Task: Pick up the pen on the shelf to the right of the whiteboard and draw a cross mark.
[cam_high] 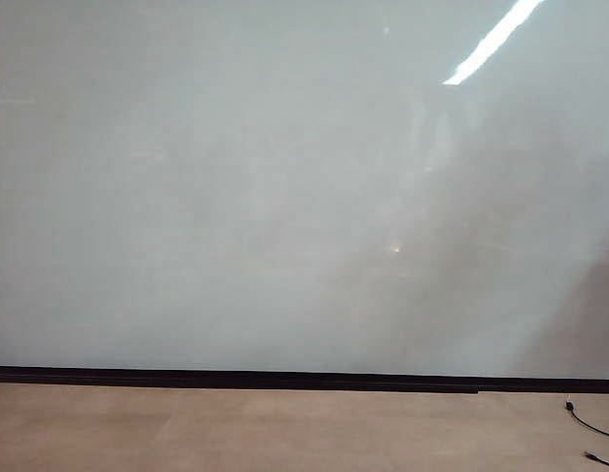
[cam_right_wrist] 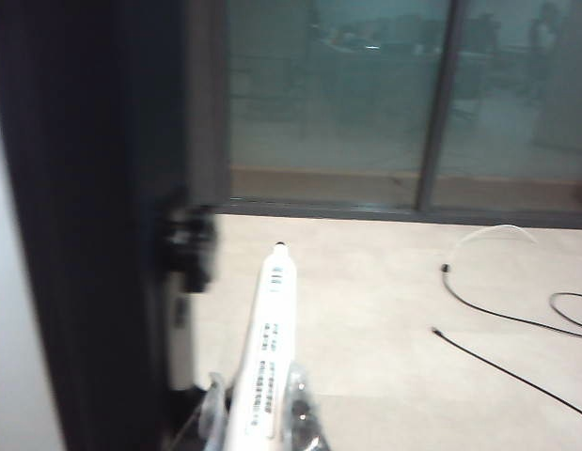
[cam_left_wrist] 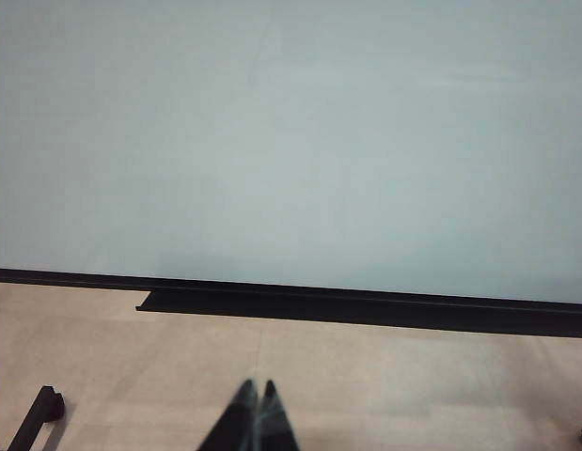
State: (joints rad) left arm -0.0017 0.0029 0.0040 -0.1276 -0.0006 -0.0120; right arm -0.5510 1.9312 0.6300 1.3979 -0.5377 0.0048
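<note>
Right hand [cam_right_wrist: 258, 423] is clenched on the pen [cam_right_wrist: 269, 338], off the whiteboard's [cam_high: 284, 197] right edge. Watch it: the grip sits low on the barrel, so tip pressure could lever the pen loose. The pen's long axis runs straight out from the hand, tip leading. Left hand [cam_left_wrist: 256, 413] is clenched, empty, well above the floor.

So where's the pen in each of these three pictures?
Exterior view: the pen is not in it, and neither gripper shows.
Left wrist view: not in it; only the shut left gripper, well above the tan floor.
Right wrist view: the pen stands low in the middle, held in the right gripper, tip pointing away.
Shared landmark: the tan floor, seen in all three.
</note>
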